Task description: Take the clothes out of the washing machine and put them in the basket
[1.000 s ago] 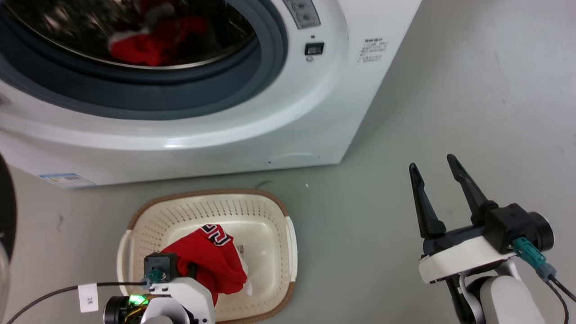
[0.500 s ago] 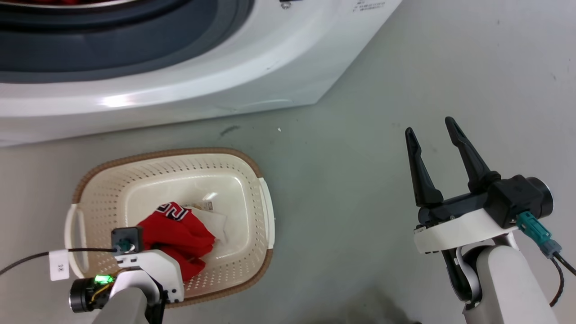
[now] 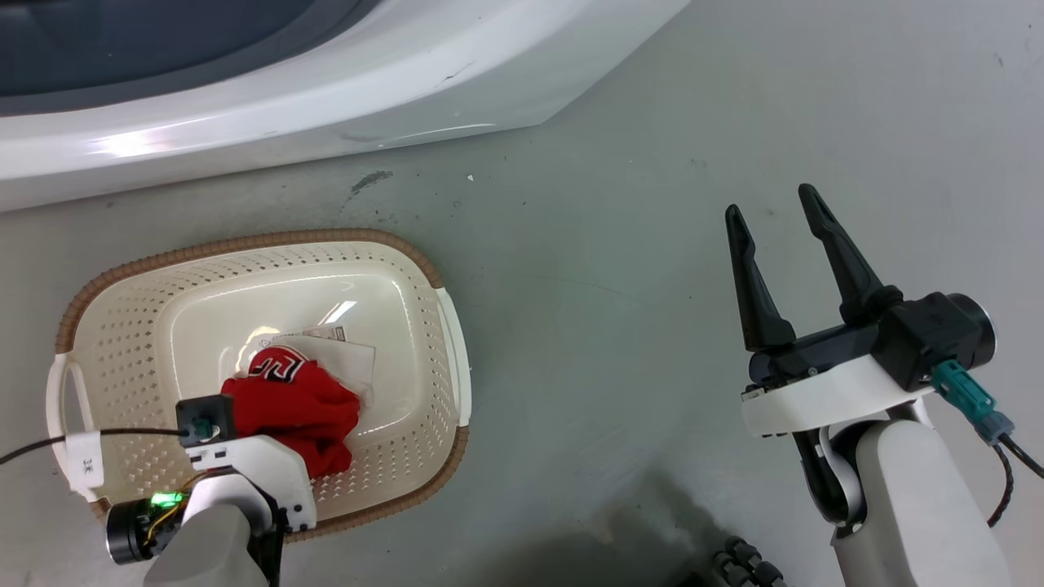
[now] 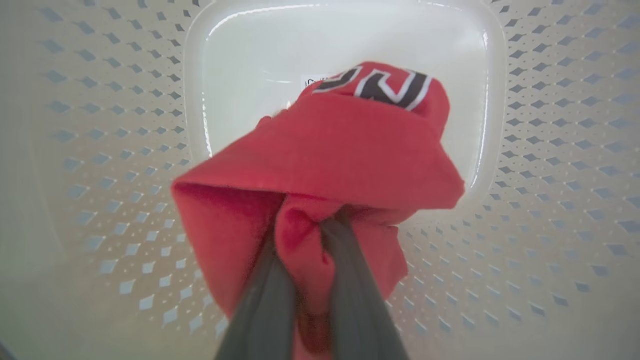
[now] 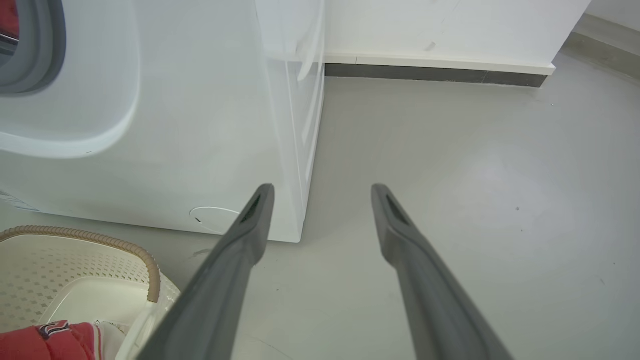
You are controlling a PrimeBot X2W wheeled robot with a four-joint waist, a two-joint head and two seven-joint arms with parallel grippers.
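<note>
Red garment (image 3: 298,403), one, in one basket (image 3: 245,242)

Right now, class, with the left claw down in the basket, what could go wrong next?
1. The red garment is bunched tight in the left claw; on release it may snag and lift back out.
2. The left claw sits low inside the basket, so pulling out could knock its wall.

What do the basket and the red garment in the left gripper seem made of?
Basket: likely moulded cream plastic, glossy, glare on its base; brown rim looks woven, material unclear. Garment: soft matte red fabric, creasing where the left gripper pinches it.
</note>
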